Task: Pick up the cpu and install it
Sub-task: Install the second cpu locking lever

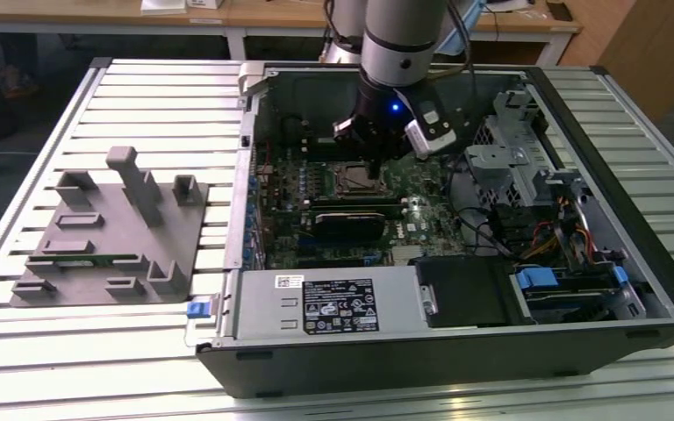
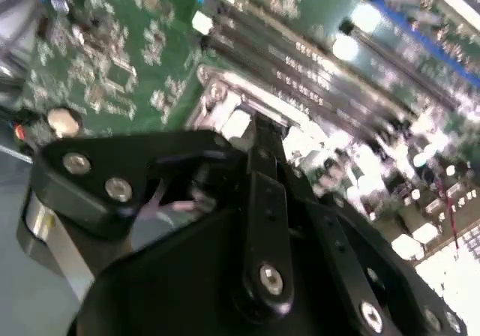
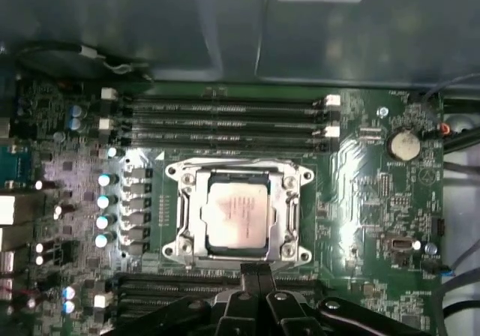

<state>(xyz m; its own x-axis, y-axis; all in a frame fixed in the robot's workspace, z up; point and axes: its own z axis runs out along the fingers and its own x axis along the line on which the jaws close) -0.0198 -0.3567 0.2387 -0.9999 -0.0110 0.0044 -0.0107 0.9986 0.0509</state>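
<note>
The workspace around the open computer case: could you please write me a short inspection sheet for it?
Surface: slatted metal table, carrying the open computer case.
Job's things: cpu lies flat inside the metal socket frame on the green motherboard.
Clutter: grey plastic tray on the table, at the exterior view's left of the case.
Grippers: gripper hangs inside the case above the socket, fingers together, holding nothing.
Cables: bundled wires in the case on the exterior view's right; a thin cable along the motherboard's edge.
Surroundings: wooden desks behind the table.
</note>
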